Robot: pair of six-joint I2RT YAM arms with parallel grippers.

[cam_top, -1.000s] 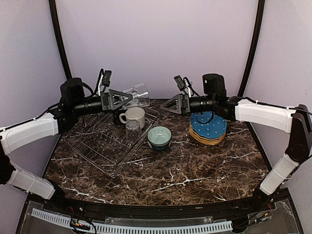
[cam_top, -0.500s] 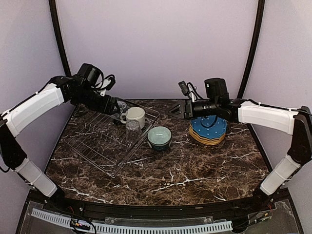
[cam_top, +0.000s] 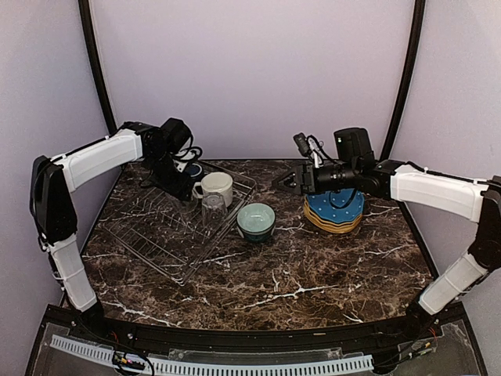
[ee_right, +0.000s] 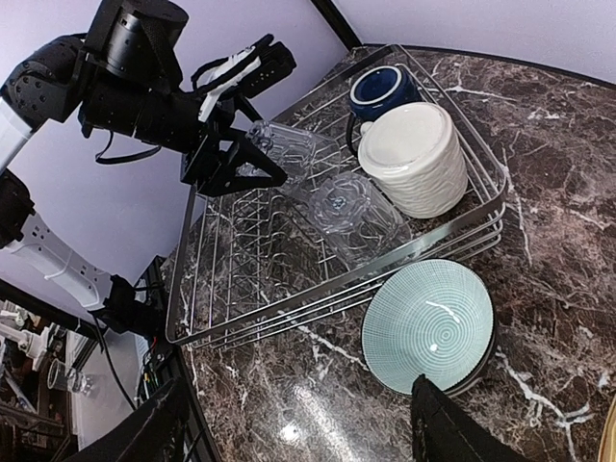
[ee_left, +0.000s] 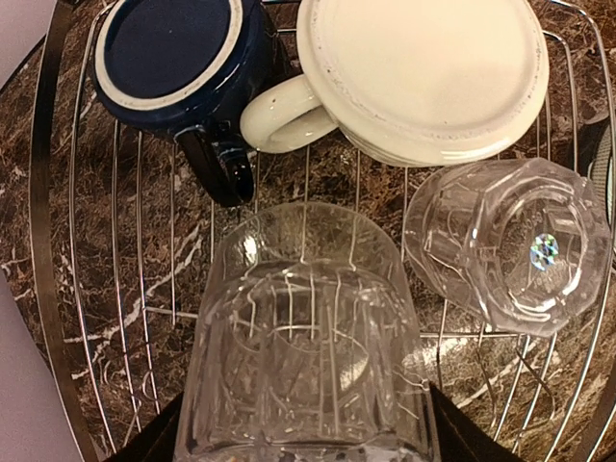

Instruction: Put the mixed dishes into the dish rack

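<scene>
My left gripper [cam_top: 182, 184] is shut on a clear ribbed glass [ee_left: 306, 332] and holds it low over the back of the silver wire dish rack [cam_top: 149, 235]. In the rack stand an upturned dark blue mug [ee_left: 173, 58], an upturned cream mug [ee_left: 423, 72] and a second upturned clear glass [ee_left: 510, 245]. The held glass also shows tilted in the right wrist view [ee_right: 289, 149]. The pale-teal bowl [cam_top: 256, 219] sits on the table beside the rack. A plate stack, blue dotted plate [cam_top: 334, 200] on top and mustard-yellow [cam_top: 333, 225] under it, sits at right. My right gripper [cam_top: 286, 182] is open and empty, above the table between bowl and plates.
The rack's front rim [ee_right: 337, 284] lies between the bowl [ee_right: 428, 322] and the glasses. The front half of the rack holds only upright wire prongs [cam_top: 156, 223]. Dark marble table [cam_top: 297, 274] runs to the near edge. Purple walls enclose the back and sides.
My left arm has swung down and slightly left, bringing the glass from high and sideways to low over the rack beside the blue mug. My right gripper has drawn slightly right.
</scene>
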